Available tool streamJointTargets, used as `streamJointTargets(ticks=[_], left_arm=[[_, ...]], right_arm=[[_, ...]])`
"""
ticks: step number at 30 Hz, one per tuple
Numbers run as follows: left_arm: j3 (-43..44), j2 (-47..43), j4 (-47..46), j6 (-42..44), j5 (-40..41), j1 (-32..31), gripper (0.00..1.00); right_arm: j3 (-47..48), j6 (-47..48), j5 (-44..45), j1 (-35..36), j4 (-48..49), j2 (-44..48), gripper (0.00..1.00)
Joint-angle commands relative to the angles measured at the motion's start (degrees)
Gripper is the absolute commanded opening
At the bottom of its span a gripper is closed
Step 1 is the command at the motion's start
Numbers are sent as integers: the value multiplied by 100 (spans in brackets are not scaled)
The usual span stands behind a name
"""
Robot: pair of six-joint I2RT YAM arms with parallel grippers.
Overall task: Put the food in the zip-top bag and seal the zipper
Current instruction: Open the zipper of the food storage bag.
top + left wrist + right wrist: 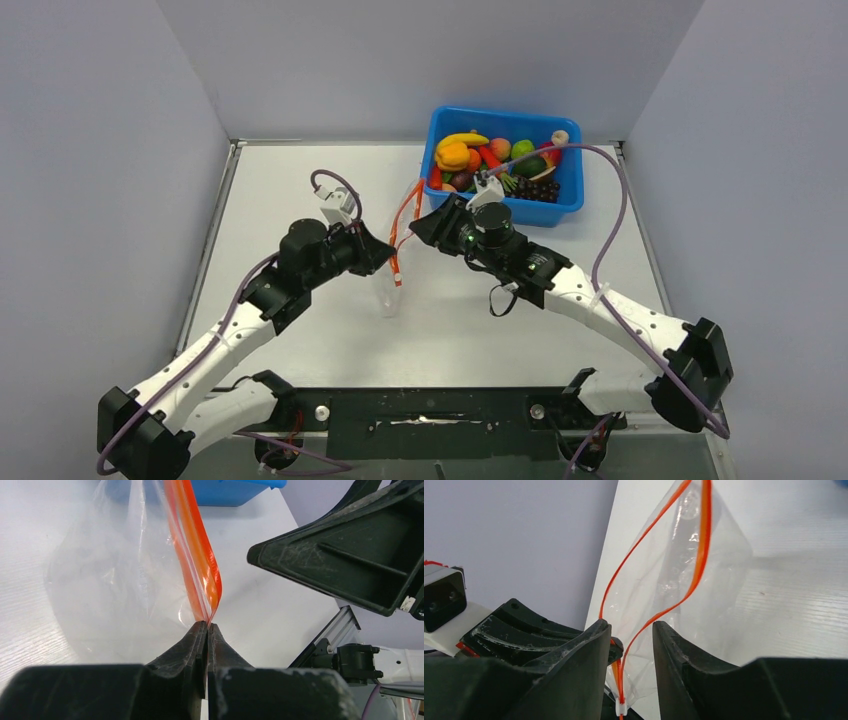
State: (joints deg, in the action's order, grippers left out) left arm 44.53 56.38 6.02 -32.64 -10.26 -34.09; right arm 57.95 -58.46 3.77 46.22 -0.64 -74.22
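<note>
Mid-table, toward the far edge: left gripper [206,626] pinches the zipper [197,560] end of the zip-top bag [110,580]. The right gripper [629,630], spread, should clamp one lip only. Food [495,155] lies in the blue bin [505,116], far-right corner.

White table [290,180] fills the middle of the top view; blue bin [500,112] of food [455,155] sits at its far edge, upper right of centre; black rail [430,410] spans its near edge.

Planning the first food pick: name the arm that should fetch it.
Likely right: the right gripper is open and nearer the blue bin of food, while the left gripper is shut on the zipper.
</note>
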Motion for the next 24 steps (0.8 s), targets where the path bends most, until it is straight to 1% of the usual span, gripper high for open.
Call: streamJointTargets(ticks=[1,4,7,14,19,24], left_arm=[[35,-258,-532,-219,-23,-10,0],[-12,-378,-672,-323,-102,-14,0],[-80,-484,-810,-409,-189,-13,0],[-175,-488,-1038,-648,-400,-17,0],[-218,-519,-1124,-668,-536,-22,0],[-425,-651,-1297,-682,-555,-28,0]], right_arm=[[61,-419,991,14,-403,510,38],[-86,-757,1177,18,-410,625,39],[-72,-827,1150,17,-373,592,39],[-29,-916,965,1,-61,259,41],[117,-912,802,-22,-9,-56,42],[12,-1130,731,-98,184,-205,44]])
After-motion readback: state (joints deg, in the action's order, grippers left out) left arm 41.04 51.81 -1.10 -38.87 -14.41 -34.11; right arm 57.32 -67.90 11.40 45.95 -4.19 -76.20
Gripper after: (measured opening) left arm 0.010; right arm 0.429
